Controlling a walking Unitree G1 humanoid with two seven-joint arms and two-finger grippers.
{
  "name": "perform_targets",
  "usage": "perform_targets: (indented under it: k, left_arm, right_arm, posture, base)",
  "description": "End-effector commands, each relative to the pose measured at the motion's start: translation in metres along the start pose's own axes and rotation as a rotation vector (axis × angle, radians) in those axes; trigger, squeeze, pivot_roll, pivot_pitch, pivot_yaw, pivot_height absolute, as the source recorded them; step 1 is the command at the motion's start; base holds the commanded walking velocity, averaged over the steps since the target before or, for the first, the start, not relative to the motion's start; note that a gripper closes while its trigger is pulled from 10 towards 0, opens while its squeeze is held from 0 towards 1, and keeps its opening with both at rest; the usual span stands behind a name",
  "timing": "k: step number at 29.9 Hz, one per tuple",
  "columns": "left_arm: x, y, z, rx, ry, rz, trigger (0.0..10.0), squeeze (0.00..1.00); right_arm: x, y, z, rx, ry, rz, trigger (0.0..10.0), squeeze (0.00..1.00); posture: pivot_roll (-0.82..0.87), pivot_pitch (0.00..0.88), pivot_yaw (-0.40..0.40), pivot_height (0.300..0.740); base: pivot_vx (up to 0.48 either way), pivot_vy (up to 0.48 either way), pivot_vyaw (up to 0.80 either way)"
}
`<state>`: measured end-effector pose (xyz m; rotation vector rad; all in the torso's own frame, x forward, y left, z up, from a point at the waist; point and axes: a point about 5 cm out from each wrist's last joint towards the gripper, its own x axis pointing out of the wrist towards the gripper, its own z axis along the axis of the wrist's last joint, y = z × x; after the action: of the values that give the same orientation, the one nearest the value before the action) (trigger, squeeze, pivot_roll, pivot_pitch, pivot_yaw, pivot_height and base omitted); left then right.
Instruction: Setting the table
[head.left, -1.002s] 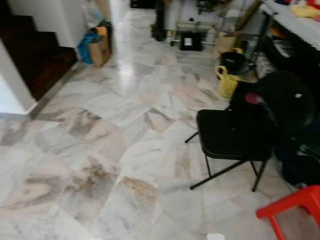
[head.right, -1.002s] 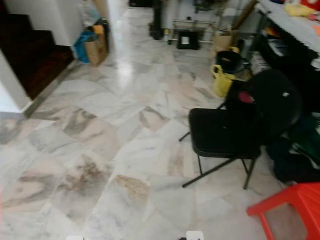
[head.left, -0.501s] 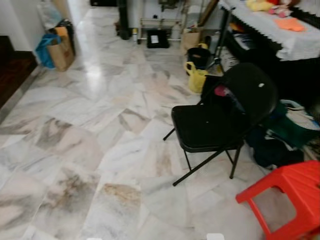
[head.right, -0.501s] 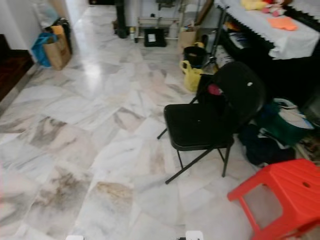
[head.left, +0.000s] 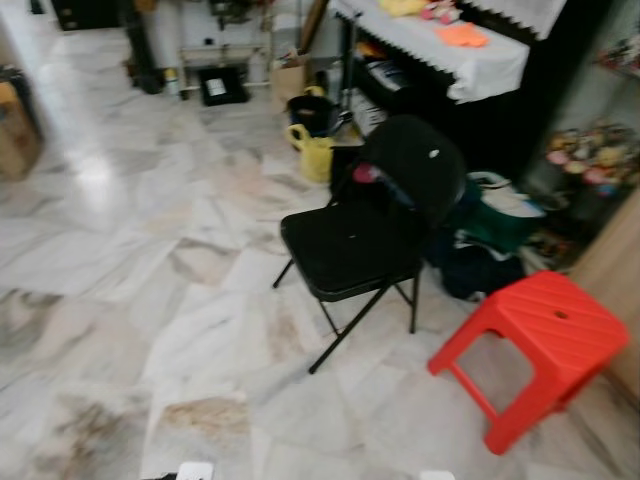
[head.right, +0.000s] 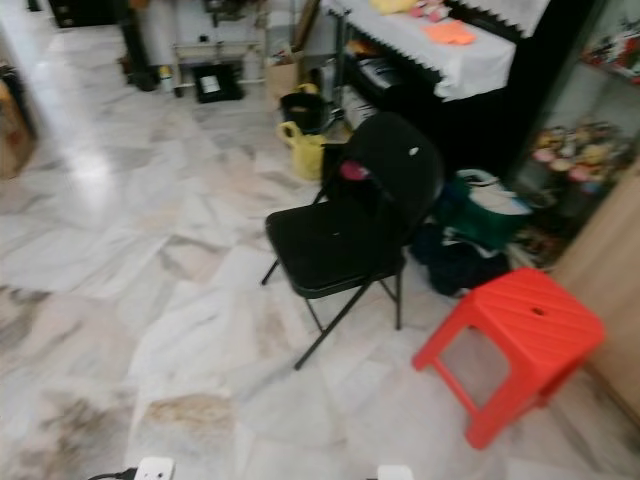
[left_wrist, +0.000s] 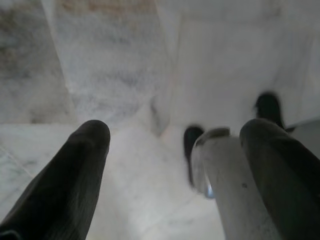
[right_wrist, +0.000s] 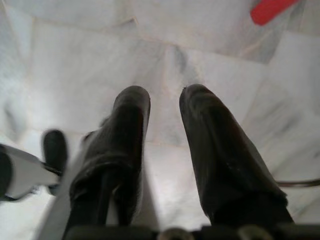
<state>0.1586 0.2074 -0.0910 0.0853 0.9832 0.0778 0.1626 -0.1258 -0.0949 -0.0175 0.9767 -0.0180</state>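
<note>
Both arms hang down over the marble floor (head.left: 120, 250). The left gripper (left_wrist: 175, 165) has its two black fingers spread wide apart with nothing between them. Beside one finger a pale rounded shape juts into the wrist view; it looks like part of the robot's own leg, though I cannot be sure. The right gripper (right_wrist: 165, 135) has its fingers drawn near each other, a narrow gap left between them, and it too carries nothing.

No plate, cup or cutlery is in hand, so I judge the robot is walking toward the table rather than laying anything yet.

Ahead stands one black folding chair (head.left: 365, 235), and near it, to the right, one red plastic stool (head.left: 535, 345). Beyond the chair one table (head.left: 440, 45) with a white lace-edged cloth carries an orange cloth item (head.left: 462, 35) and some small bright things too blurred to name. On the floor by it sit one yellow jug (head.left: 313, 155), one dark bucket (head.left: 312, 112) and bags in a heap, a green one (head.left: 495, 215) among them.

The next move, as I see it, calls for turning further right, past the chair and stool, to reach the table to be set, and for finding tableware first.
</note>
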Motion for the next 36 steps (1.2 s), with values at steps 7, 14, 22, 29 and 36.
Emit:
perform_targets:
  k: [7, 14, 22, 29, 36]
  left_arm:
    - [-0.010, 0.055, -0.016, -0.073, 0.075, 0.098, 10.0, 0.00]
    - [-0.011, 0.061, -0.017, -0.069, 0.081, 0.108, 10.0, 0.00]
    - [-0.009, 0.055, -0.013, -0.017, 0.073, 0.076, 10.0, 0.00]
    - [-0.008, 0.054, -0.010, -0.061, 0.059, 0.065, 10.0, 0.00]
    - [-0.007, 0.054, -0.004, -0.141, 0.032, 0.082, 10.0, 0.00]
  right_arm:
    - [0.004, -0.069, 0.018, 0.085, 0.067, -0.007, 10.0, 0.00]
    - [0.004, -0.063, 0.018, 0.061, 0.062, 0.009, 10.0, 0.00]
    - [0.004, -0.062, 0.018, 0.072, 0.060, 0.007, 10.0, 0.00]
    - [0.004, -0.063, 0.018, 0.086, 0.062, -0.008, 10.0, 0.00]
    - [0.004, -0.063, 0.015, 0.188, 0.057, -0.050, 10.0, 0.00]
  posture:
    - [0.02, 0.000, -0.011, 0.740]
    - [0.03, 0.000, -0.001, 0.740]
    - [0.03, 0.000, -0.010, 0.740]
    - [0.03, 0.000, -0.006, 0.740]
    - [0.03, 0.000, 0.000, 0.740]
  base:
    - [0.000, 0.000, -0.80]
    - [0.000, 0.000, -0.80]
    - [0.000, 0.000, -0.80]
    - [0.000, 0.000, -0.80]
    - [0.000, 0.000, -0.79]
